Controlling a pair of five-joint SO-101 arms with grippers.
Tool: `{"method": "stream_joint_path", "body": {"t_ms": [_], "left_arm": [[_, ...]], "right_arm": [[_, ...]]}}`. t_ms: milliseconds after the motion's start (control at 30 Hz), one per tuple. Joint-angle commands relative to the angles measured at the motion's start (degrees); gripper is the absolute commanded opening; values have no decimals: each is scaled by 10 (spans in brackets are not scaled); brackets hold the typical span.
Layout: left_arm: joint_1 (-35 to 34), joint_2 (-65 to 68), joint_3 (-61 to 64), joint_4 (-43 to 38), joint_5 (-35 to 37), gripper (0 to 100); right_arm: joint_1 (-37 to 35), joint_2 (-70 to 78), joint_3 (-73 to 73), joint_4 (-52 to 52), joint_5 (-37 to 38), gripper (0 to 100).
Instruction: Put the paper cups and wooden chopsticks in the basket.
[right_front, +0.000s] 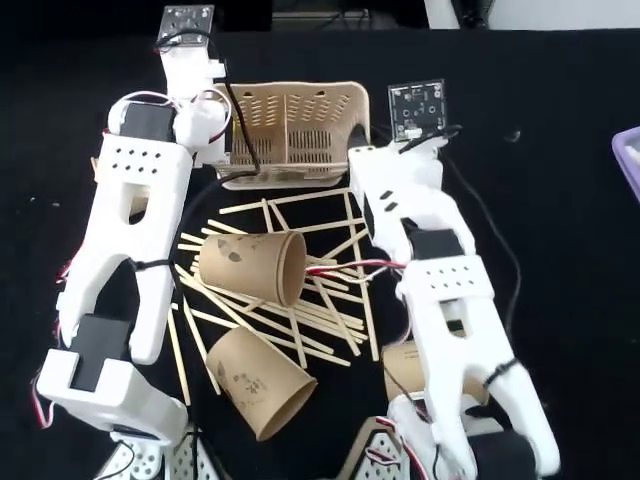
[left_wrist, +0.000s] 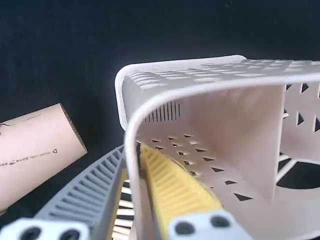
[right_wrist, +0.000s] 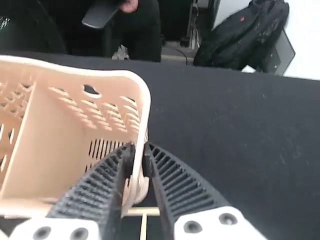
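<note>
Basket (right_front: 300, 92) at 12 o'clock: light, stiff plastic; hold by rim. Left gripper (left_wrist: 137, 167) pinches its wall, right gripper (right_wrist: 138, 156) its corner. Cups (right_front: 250, 265) crush easily; chopsticks (right_front: 305, 322) thin, slippery.

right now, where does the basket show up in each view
High view: the basket lies at the far middle of the table, between the two arms' ends.
Left wrist view: the basket has its wall pinched in the left gripper.
Right wrist view: the basket has its corner wall pinched in the right gripper.
Shared landmark: the wooden chopsticks beside the basket.
</note>
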Motion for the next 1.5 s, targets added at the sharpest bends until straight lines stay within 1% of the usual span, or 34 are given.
{"method": "stream_joint_path", "body": {"t_ms": [0,100,200,367,567,733,867,1100,1200,1333,1467], "left_arm": [[-35,-4,13,-42,4,30],[-34,4,23,-40,3,30],[-36,-4,25,-30,0,30],[-34,-18,-2,31,0,30],[-22,-21,-2,91,0,30],[-29,-22,-2,127,-1,30],[-25,-35,0,156,-1,30],[-15,-105,6,168,-1,30],[-14,-129,29,163,-1,30],[-15,-132,57,162,-1,30],[-16,-137,86,109,-1,30]], "right_arm": [[9,73,-86,-41,8,11],[15,135,-130,-18,8,11],[22,149,-161,34,8,11],[18,120,-180,117,9,11],[20,83,-176,181,9,11],[22,77,-177,240,10,11],[23,44,-162,277,10,11],[20,-81,-80,281,11,11],[19,-132,-56,281,11,11],[19,-177,-40,281,42,11],[19,-185,-46,259,46,11]]}}
